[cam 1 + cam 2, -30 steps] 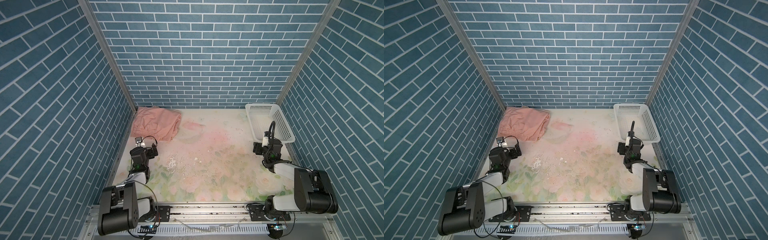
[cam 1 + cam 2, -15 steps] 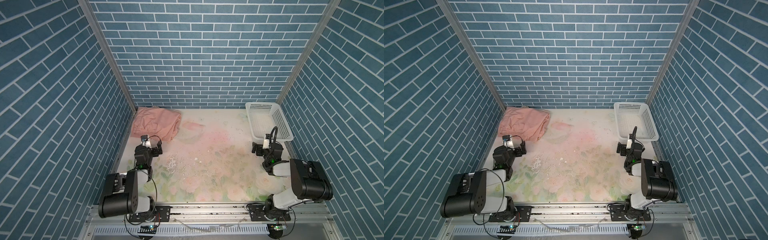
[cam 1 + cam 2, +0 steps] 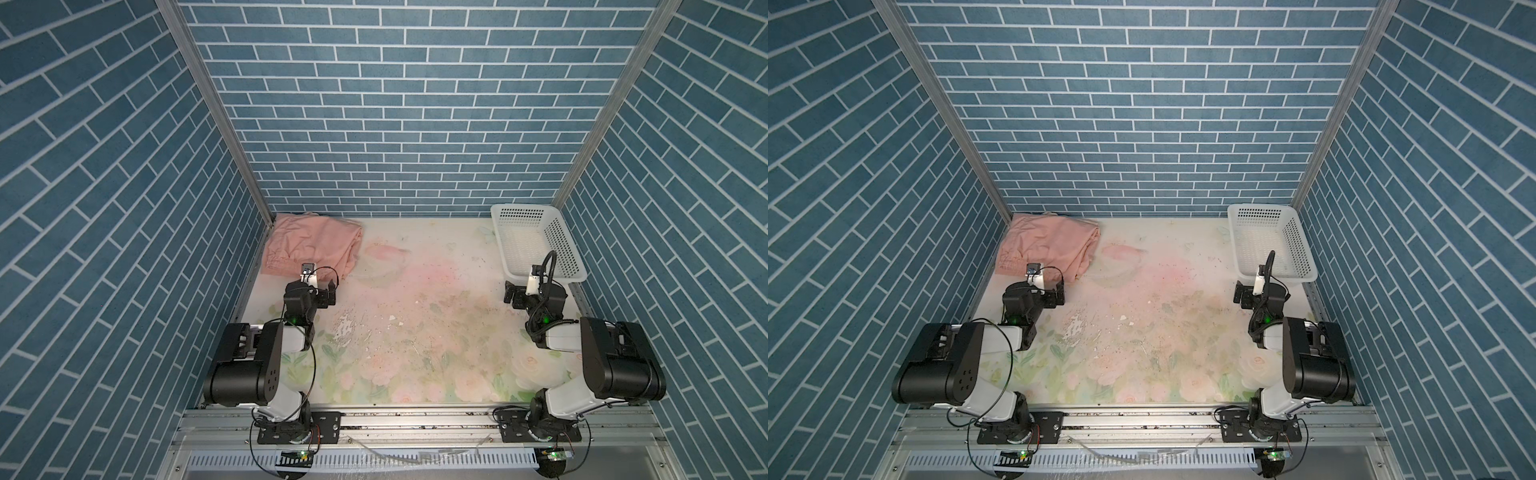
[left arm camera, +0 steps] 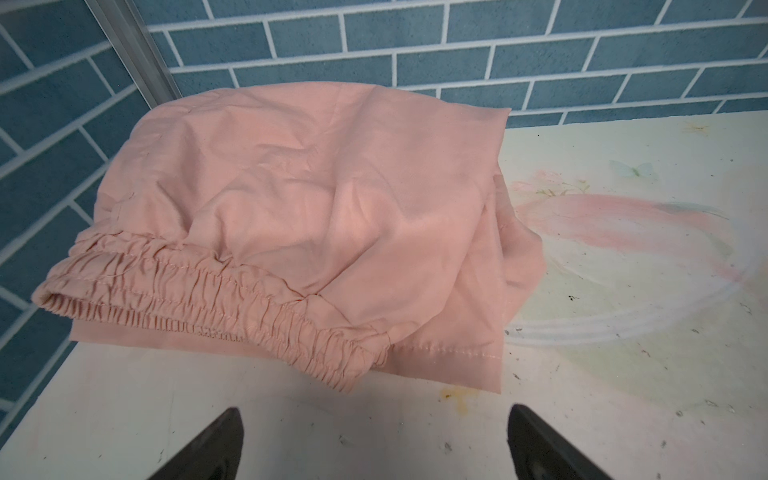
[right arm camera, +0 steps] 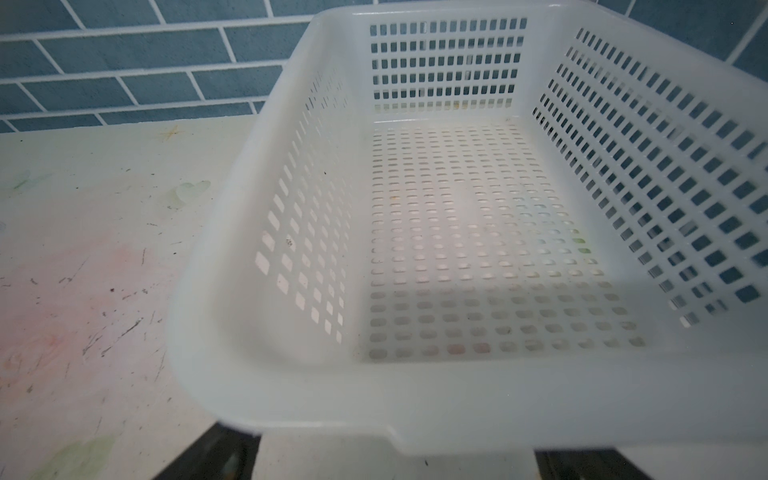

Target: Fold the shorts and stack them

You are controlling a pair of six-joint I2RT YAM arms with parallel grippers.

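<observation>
2 grippers near, fingers spread wide, gripping nothing. The left gripper (image 4: pixel 374 419) stops just short of 1 folded pink shorts (image 4: pixel 316 199) in the table's (image 3: pixel 415 332) far left corner. The right gripper (image 3: pixel 514 293) sits at the near rim of 1 white basket (image 3: pixel 561 245), which holds nothing.

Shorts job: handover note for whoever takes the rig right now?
Left gripper: open, empty, low over the table, just short of the pink shorts.
Right gripper: open, empty, at the near end of the white basket.
Pink shorts: folded, in the far left corner.
A tan sliver shows at the pile's far edge. It may be the beige pair underneath, but I cannot confirm that.
Basket: no cloth in it.
Done: pink pair folded.
Left: check that the beige pair is folded beneath.
</observation>
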